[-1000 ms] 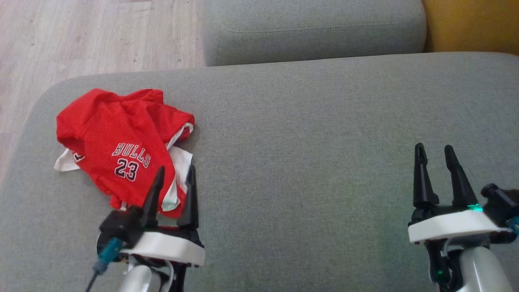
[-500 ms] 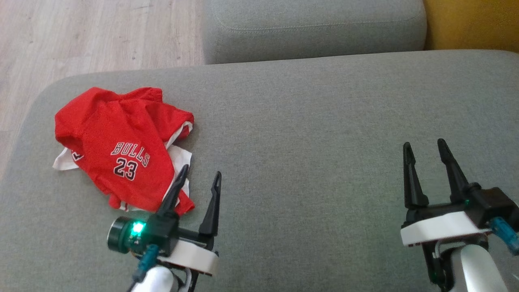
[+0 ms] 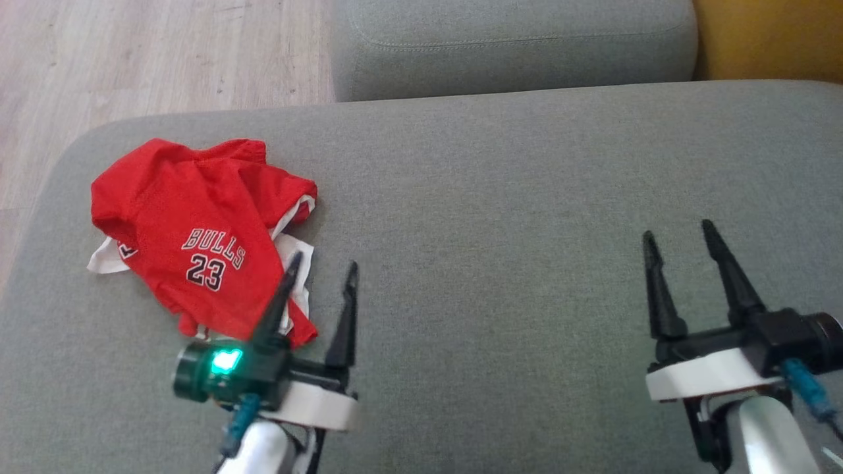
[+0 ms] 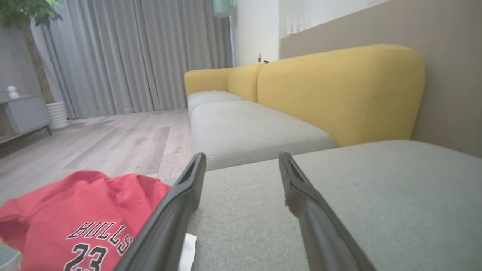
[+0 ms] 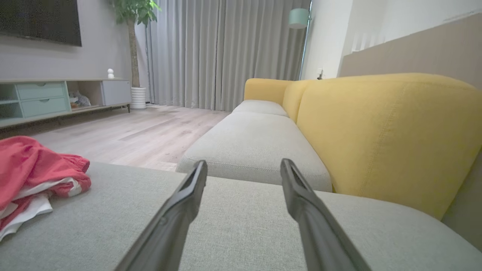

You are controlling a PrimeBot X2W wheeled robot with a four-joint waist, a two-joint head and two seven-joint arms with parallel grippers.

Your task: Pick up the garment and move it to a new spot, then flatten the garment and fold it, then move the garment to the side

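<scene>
– At the lower left of the head view, the left tool [image 3: 323,259] is hovering with its two fingers spread apart, gripping nothing.
– And the right tool [image 3: 678,228]?
– It is standing parted the same way at the lower right, holding nothing, well apart from the garment [image 3: 191,217].
– What is getting hidden?
– The left tool's left finger is crossing in front of the garment's near right edge, covering a strip of its white lining. Whether the fingertip is touching the cloth, I cannot tell. Both forearms are running off the bottom edge, and the garment is running off the lower left corner of the left wrist view.
– So where is the garment lying?
– It is lying crumpled on the left part of the grey cushion [image 3: 494,230], ahead and to the left of the left tool, with "BULLS 23" facing up.
– And around it?
– A second grey seat [image 3: 514,46] is sitting beyond the cushion and a yellow backrest [image 5: 384,131] is rising on the right. A pale wooden floor [image 3: 132,59] is stretching off to the left. Grey curtains [image 5: 226,52], a potted plant [image 5: 133,15] and a low cabinet [image 5: 45,98] are standing at the far end.
</scene>
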